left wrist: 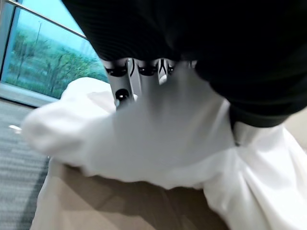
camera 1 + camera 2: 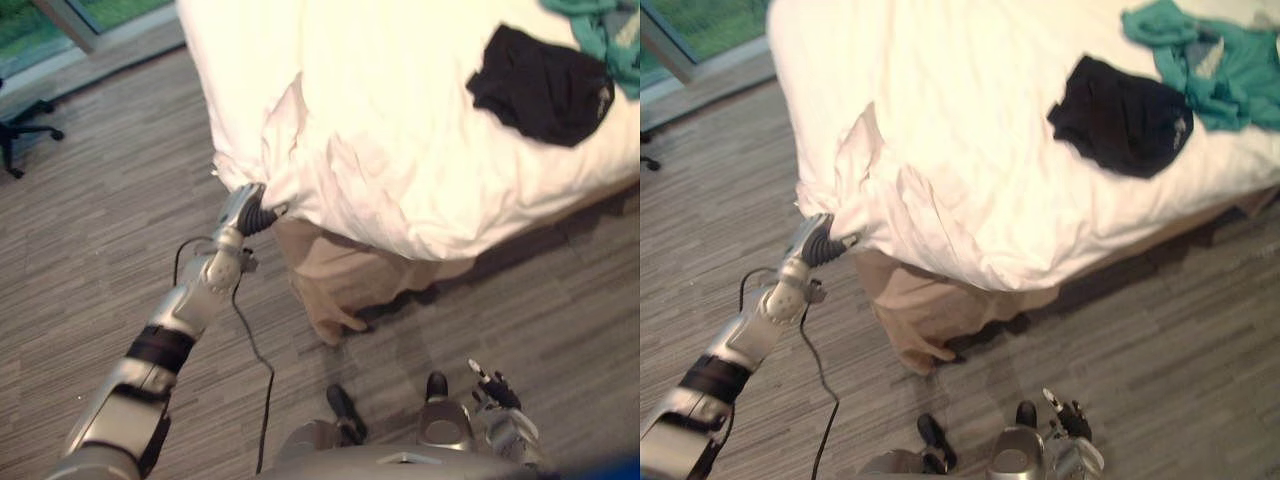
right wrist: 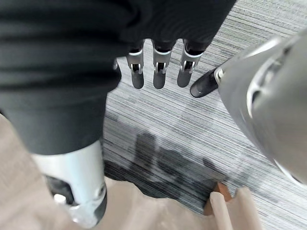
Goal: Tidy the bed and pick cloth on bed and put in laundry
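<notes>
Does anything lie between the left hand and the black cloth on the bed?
Nothing visible does: only bare white bedding spans from the left hand at the bed's corner to the black cloth. The teal cloth lies beyond it.

Bed (image 2: 930, 310), white duvet (image 2: 970, 150), black cloth (image 2: 1120, 115), teal cloth (image 2: 1230, 70), perhaps hooded

crumpled black cloth (image 2: 1122, 117) on the white bed (image 2: 970, 100), far right side, bunched-up teal cloth (image 2: 1215, 62) just past it, bed's near-left corner rumpled
</notes>
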